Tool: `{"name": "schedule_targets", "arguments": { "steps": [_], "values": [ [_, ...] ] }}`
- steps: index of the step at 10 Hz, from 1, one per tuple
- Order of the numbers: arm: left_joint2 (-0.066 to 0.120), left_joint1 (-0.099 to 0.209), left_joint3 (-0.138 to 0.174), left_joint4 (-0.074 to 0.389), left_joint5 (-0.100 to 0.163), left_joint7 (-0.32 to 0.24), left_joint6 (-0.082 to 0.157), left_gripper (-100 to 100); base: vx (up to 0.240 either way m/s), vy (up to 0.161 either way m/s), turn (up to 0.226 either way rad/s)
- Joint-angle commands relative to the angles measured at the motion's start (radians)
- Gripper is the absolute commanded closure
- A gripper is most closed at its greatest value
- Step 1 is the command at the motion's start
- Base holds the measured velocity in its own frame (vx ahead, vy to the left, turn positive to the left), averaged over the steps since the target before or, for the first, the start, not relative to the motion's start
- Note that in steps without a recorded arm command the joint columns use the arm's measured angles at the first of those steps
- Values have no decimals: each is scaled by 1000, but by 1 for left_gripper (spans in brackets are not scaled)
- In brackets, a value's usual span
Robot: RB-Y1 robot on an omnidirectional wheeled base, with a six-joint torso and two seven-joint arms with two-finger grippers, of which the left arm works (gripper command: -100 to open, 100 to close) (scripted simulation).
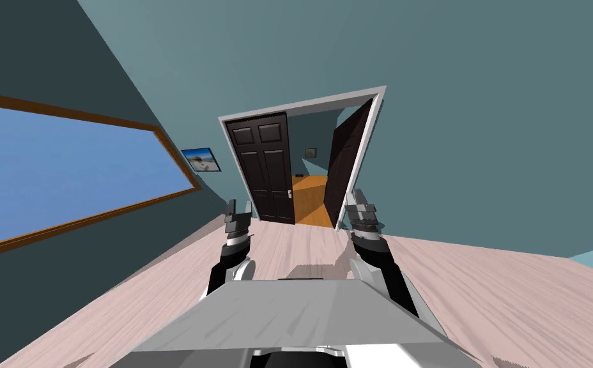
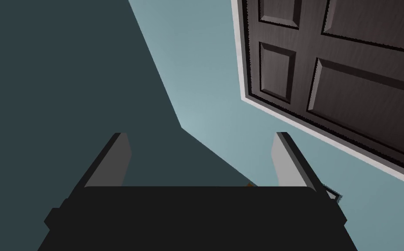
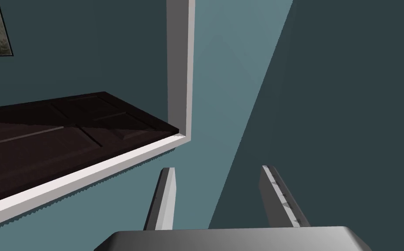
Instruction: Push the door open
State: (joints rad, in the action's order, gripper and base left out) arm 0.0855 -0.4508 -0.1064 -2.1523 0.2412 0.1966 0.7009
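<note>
The closed door leaf [image 1: 266,167] is noted upright at frame centre, ahead of both grippers, untouched. The left gripper [image 1: 238,206] is judged nearer than the right gripper [image 1: 358,202]. Both pairs of fingers [image 2: 117,162] are held apart, empty.

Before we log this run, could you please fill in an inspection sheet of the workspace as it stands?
Surface: pale wood floor, running up to the doorway.
Job's things: left leaf, dark and panelled, shut, with a handle; right leaf swung open into the room beyond; white frame around both.
Clutter: nothing seen.
Grippers: left gripper and right gripper both open, raised, short of the door, holding nothing.
Cables: nothing seen.
Surroundings: teal walls, brown-framed window on the left, small picture beside the door, orange floor past the doorway.
</note>
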Motion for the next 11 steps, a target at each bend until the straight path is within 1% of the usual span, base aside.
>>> {"name": "schedule_targets", "arguments": {
  "steps": [1, 2, 3, 4, 5, 6, 7, 8, 11],
  "values": [
    [3, -5, -13, 40, 33, 23, 27, -100, 131, 40, -246],
    [5, -5, -17, 56, 45, 30, 36, -100, 129, 52, -176],
    [7, -6, -25, 89, 71, 47, 55, -100, 160, 62, -294],
    [8, -7, -30, 107, 84, 55, 65, -100, 130, 46, -255],
    [9, -7, -34, 124, 98, 64, 75, -100, 92, 40, -155],
    [11, -8, -43, 160, 125, 81, 94, -100, 126, 57, -262],
    [12, -8, -47, 177, 139, 89, 105, -100, 134, 71, -319],
    [12, -9, -52, 196, 153, 98, 115, -100, 108, 50, -70],
    [13, -10, -66, 252, 196, 126, 147, -100, 92, 48, -182]
  ]
}}
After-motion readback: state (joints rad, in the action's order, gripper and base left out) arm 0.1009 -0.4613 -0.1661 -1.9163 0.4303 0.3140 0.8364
